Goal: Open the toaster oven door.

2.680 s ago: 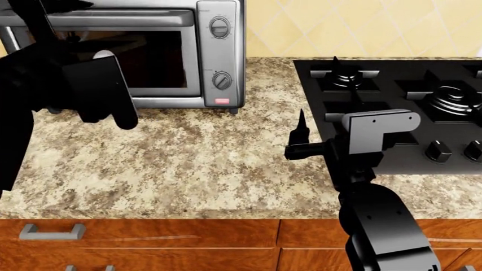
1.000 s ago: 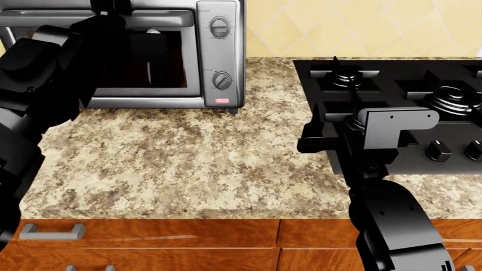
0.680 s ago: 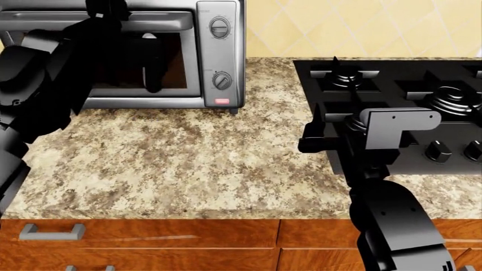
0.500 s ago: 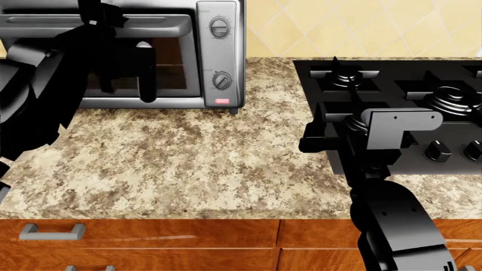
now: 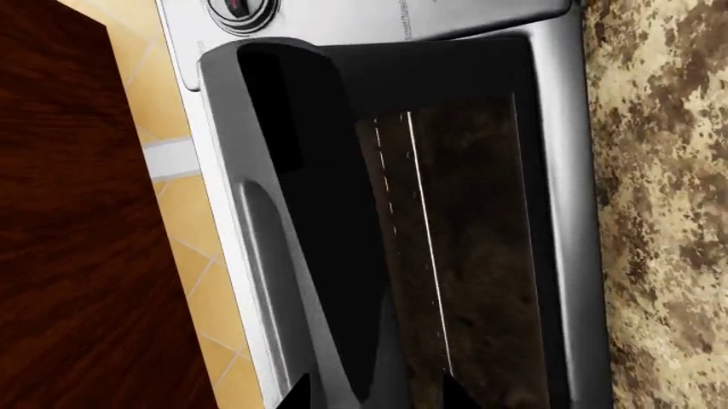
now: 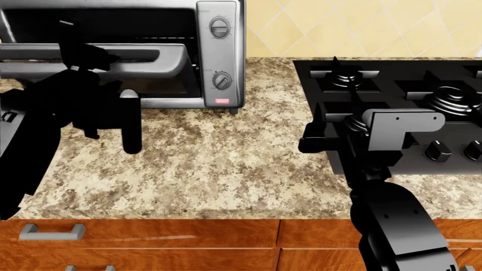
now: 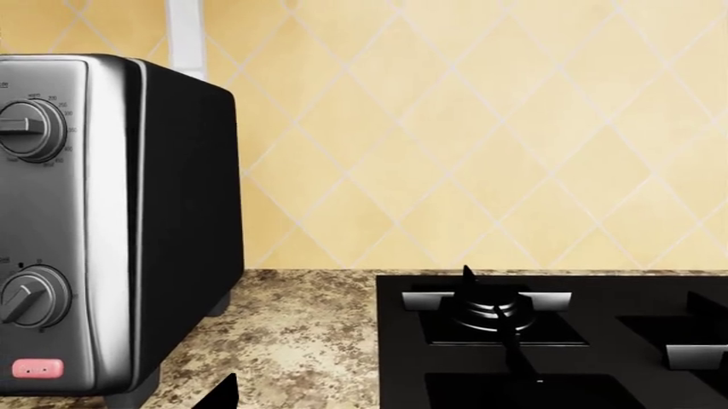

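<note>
The toaster oven [image 6: 218, 56] stands at the back left of the counter, with two knobs and a red button [image 6: 222, 101] on its right panel. Its door [image 6: 169, 62] is tilted partly open, top edge swung out, with the dark oven cavity showing above it. My left gripper [image 6: 81, 49] is at the bar handle [image 6: 139, 52]. In the left wrist view the gripper [image 5: 376, 396] is open, its fingertips astride the handle [image 5: 264, 256] beside the glass [image 5: 466, 256]. My right gripper [image 6: 307, 138] is open and empty at the hob's left edge, facing the tiled back wall.
A black gas hob [image 6: 407, 84] with burners and knobs fills the right of the granite counter [image 6: 211, 164]. Wooden drawer fronts with metal handles [image 6: 53, 230] run below the front edge. A yellow tiled wall [image 6: 362, 28] stands behind.
The door has swung from shut to partly open. My left gripper rose to the handle, then came down and toward me with it. The right arm shifted slightly right, then held still.
</note>
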Motion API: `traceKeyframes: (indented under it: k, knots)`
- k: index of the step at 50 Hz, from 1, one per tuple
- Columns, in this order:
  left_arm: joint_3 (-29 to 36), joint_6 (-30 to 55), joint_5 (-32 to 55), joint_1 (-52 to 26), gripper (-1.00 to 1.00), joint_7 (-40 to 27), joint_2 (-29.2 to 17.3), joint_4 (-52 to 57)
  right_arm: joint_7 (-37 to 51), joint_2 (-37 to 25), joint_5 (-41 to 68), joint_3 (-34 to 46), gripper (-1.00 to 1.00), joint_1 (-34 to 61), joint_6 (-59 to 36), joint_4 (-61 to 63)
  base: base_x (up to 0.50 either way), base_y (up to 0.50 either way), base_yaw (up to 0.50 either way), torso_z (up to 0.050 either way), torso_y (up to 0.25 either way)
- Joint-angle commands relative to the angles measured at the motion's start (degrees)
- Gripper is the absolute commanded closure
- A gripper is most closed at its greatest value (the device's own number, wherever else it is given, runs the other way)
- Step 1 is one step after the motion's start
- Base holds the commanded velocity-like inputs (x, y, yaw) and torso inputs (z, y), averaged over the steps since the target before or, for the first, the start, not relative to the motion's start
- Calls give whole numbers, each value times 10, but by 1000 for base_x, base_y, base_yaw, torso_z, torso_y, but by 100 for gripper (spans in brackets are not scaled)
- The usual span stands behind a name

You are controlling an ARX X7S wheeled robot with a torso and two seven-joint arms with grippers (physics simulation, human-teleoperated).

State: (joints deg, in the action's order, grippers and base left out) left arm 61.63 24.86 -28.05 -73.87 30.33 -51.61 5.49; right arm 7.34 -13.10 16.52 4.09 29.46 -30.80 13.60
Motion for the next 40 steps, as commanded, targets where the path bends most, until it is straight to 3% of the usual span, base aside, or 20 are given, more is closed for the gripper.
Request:
traceKeyframes:
  k: [1,18,32,40]
  knots:
    - [16,81,92,81,100,20,-75,164,4,-3,5,0,-100,-4,-4,12,0,0,0,0,0]
    - [22,131,110,177,100,-34,-146,274,7,-4,10,5,-100,-8,-1,15,0,0,0,0,0]
    - [63,93,105,244,100,-97,-112,212,10,-9,12,3,-100,-11,5,12,-4,0,0,0,1]
    - [84,49,103,261,100,-126,-67,131,15,-15,15,-1,-100,-12,-1,20,0,-1,-1,0,0]
